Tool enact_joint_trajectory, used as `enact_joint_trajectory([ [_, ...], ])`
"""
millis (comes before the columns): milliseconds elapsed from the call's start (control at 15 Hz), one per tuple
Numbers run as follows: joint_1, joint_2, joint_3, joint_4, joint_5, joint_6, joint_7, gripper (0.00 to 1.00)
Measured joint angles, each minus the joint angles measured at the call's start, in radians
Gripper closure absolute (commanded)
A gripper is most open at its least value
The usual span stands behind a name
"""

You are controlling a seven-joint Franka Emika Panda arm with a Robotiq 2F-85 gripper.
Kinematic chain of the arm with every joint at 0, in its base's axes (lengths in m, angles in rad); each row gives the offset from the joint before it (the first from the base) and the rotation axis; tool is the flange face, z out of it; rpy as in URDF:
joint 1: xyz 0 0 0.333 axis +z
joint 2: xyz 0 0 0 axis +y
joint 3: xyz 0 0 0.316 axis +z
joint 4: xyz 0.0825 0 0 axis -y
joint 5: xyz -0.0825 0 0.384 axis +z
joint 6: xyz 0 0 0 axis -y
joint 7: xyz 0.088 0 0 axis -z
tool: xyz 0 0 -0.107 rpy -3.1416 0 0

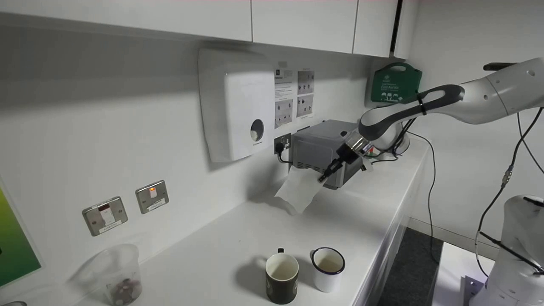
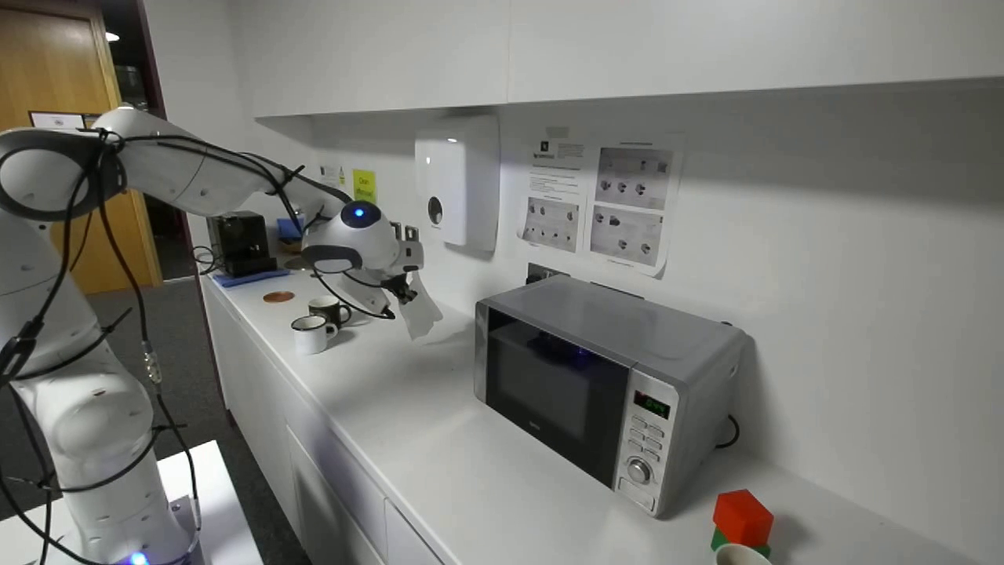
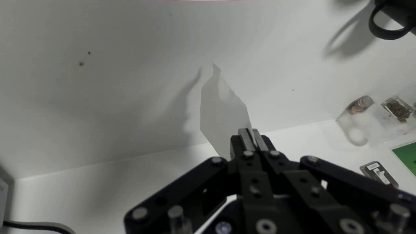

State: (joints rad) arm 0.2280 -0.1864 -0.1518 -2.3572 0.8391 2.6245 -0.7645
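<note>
The white arm (image 1: 480,101) wears dark-grey trim (image 1: 376,127), black cables (image 2: 26,343) and, at ten o'clock in an exterior view, a blue light (image 2: 359,213); silver screws (image 3: 248,153) stud the black gripper (image 3: 251,132).

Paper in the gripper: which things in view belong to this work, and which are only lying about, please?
Belonging to it, judging by the grip:
paper, hanging down
gripper, closed on the paper

Only lying about, it seems, all untouched:
dark mug
white mug
microwave
red block
clear cup
</note>
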Motion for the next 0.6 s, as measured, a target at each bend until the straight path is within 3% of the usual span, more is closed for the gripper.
enact_joint_trajectory([
  [600,-0.069,-0.049,0.019,0.0,0.03,-0.216,0.048,1.0],
])
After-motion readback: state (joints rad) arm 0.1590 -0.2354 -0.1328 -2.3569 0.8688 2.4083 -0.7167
